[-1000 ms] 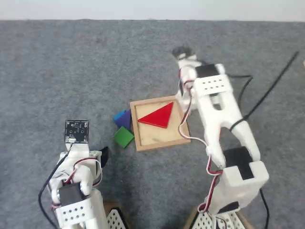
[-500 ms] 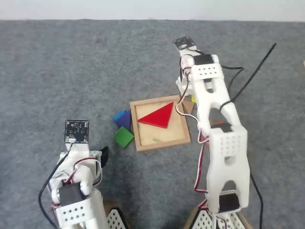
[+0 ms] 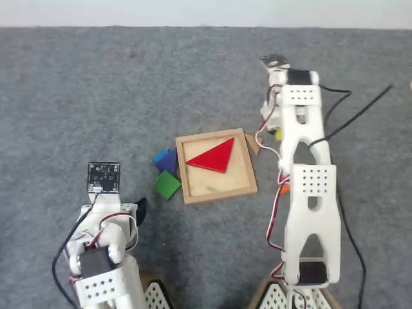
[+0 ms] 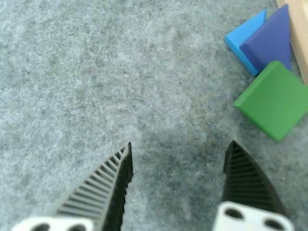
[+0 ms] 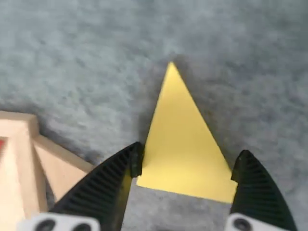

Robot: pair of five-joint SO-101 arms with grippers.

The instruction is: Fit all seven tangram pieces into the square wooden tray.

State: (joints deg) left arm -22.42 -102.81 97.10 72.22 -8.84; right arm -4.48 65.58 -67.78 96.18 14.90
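Note:
The square wooden tray (image 3: 219,193) lies mid-table with a red triangle (image 3: 212,156) in it. Beside its left edge lie a green square (image 3: 167,185), a purple triangle (image 3: 168,161) and a light blue piece (image 3: 158,156). My right gripper (image 5: 187,163) is open, its fingers straddling the base of a yellow triangle (image 5: 180,139) on the carpet beyond the tray's far right corner. A tan wooden triangle (image 5: 57,168) lies beside that corner. My left gripper (image 4: 178,159) is open over bare carpet, short of the green square (image 4: 274,98) and purple triangle (image 4: 269,41).
An orange piece (image 3: 284,188) peeks out from under the right arm (image 3: 309,193), right of the tray. Grey carpet (image 3: 96,96) stretches wide to the left and far side. The left arm (image 3: 103,257) sits folded at the near left.
The right arm has swung right, from the tray's far right corner to over the yellow triangle. The left arm has not moved.

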